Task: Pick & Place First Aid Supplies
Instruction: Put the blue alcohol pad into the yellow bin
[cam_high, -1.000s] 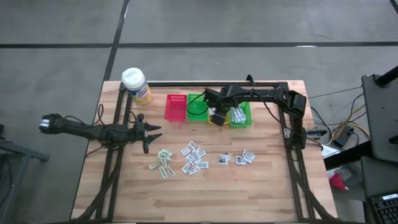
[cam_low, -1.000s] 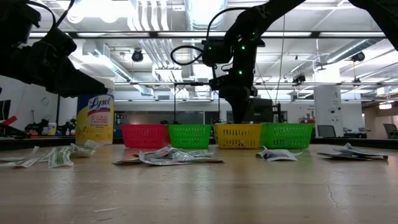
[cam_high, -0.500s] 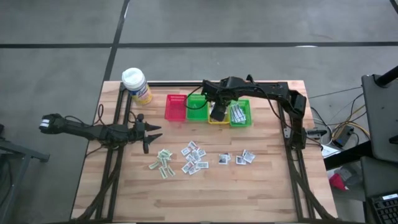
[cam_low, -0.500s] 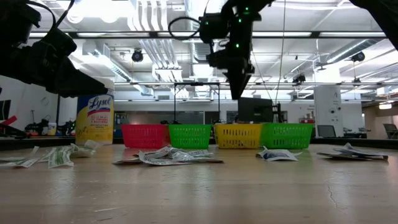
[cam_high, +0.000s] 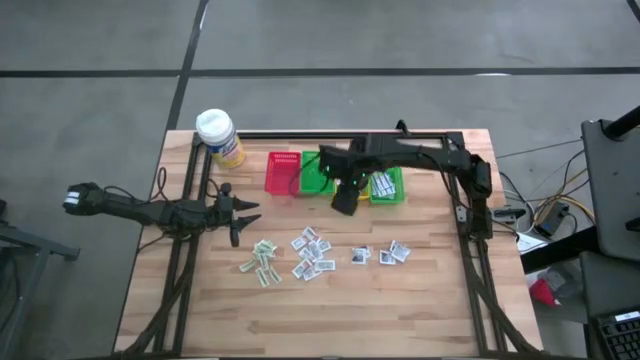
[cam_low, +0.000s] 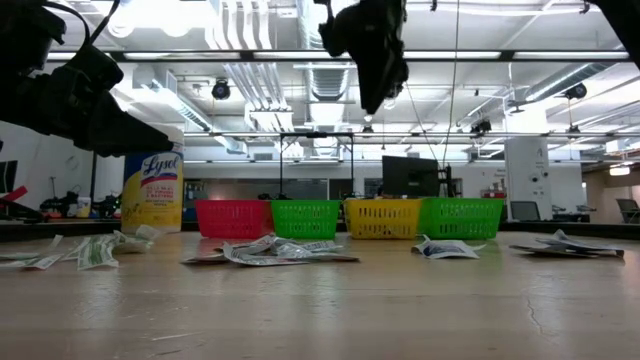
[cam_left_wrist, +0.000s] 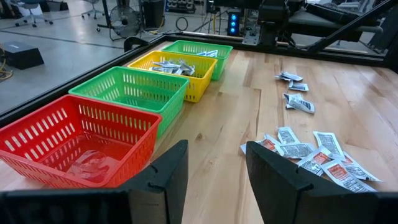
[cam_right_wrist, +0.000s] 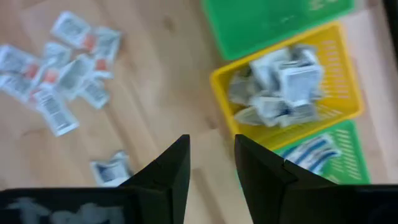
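Observation:
The first aid packets lie flat on the wood in groups: green-printed ones (cam_high: 260, 263), a middle heap (cam_high: 312, 253) and two small groups (cam_high: 360, 256) (cam_high: 397, 252). More packets fill the yellow basket (cam_right_wrist: 283, 81) and the right green basket (cam_right_wrist: 311, 152). My right gripper (cam_high: 343, 200) (cam_right_wrist: 211, 168) hangs high over the table just in front of the yellow basket, open and empty; in the low view it sits near the top (cam_low: 370, 60). My left gripper (cam_high: 245, 215) (cam_left_wrist: 214, 168) waits at the table's left, open, facing the row of baskets.
Four baskets stand in a row near the far edge: red (cam_high: 283, 172), green (cam_high: 313, 172), yellow (cam_left_wrist: 174, 65) and green (cam_high: 388, 186). A yellow Lysol bottle with a white cap (cam_high: 220, 137) stands at the far left corner. Bare wood lies along the near edge.
My right gripper has risen out of the yellow basket, well above the basket rims, and has drifted a little toward the near edge. The left arm and the packets on the table have kept still.

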